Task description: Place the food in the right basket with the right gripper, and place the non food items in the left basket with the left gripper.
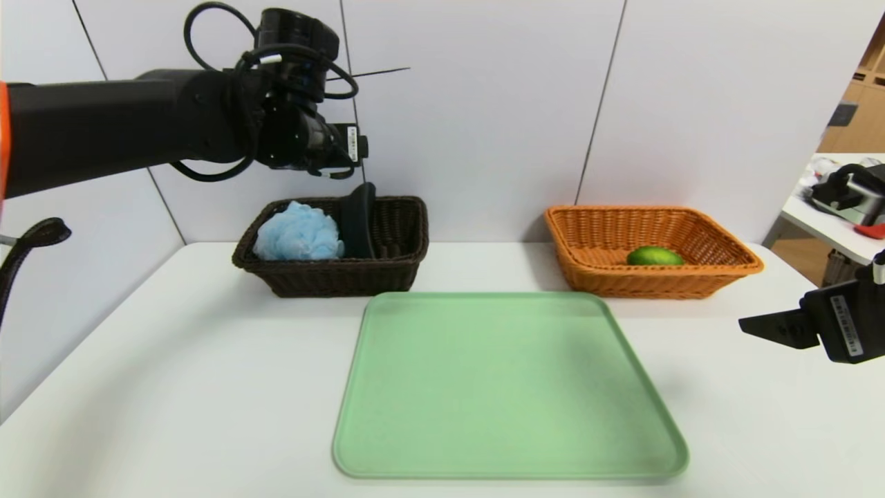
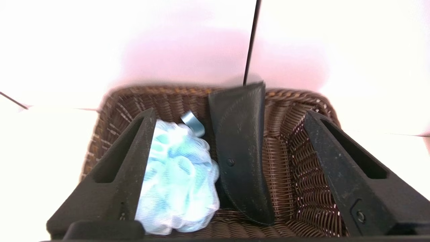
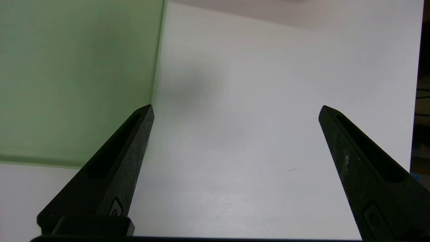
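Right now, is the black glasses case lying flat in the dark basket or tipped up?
Tipped up: the glasses case leans inside the dark basket, one end above the rim, beside the pouf.

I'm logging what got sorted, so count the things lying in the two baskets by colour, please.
Light blue: 1, the pouf
Black: 1, the glasses case
Green: 1, the lime
Total: 3
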You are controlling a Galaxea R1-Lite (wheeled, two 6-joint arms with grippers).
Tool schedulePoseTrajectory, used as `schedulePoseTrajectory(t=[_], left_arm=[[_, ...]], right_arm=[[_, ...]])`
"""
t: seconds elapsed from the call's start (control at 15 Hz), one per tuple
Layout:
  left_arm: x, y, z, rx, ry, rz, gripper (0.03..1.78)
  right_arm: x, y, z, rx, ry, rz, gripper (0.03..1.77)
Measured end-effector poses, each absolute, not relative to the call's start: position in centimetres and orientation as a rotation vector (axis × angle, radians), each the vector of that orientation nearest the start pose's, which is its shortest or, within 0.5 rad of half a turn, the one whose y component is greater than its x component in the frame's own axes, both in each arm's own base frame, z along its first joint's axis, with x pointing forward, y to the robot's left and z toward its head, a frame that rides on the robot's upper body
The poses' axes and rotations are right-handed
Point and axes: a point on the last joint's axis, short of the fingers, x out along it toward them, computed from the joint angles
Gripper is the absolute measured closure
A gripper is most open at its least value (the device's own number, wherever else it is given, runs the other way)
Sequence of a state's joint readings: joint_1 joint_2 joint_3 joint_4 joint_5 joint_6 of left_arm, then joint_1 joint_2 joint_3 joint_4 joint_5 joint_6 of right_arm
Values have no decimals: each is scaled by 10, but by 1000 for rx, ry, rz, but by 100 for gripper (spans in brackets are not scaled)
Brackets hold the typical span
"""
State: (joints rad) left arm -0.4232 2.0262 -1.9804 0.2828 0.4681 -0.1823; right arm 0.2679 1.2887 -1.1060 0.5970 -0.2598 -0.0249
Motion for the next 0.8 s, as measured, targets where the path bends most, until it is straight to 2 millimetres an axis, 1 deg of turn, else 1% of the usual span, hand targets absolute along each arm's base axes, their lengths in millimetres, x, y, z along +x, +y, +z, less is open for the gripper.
schedulePoseTrajectory(t=[0.2, 0.47, 0.6, 0.8], left_arm=[[358, -149, 324, -23, 260, 68, 19], [330, -142, 339, -7, 301, 53, 16], [313, -138, 341, 11, 327, 46, 15], [279, -124, 343, 24, 349, 37, 14]], right_arm=[[168, 40, 259, -226, 751, 14, 11], [165, 39, 262, -223, 735, 10, 11], [161, 37, 262, -223, 733, 7, 11], [154, 33, 258, -218, 737, -12, 11]])
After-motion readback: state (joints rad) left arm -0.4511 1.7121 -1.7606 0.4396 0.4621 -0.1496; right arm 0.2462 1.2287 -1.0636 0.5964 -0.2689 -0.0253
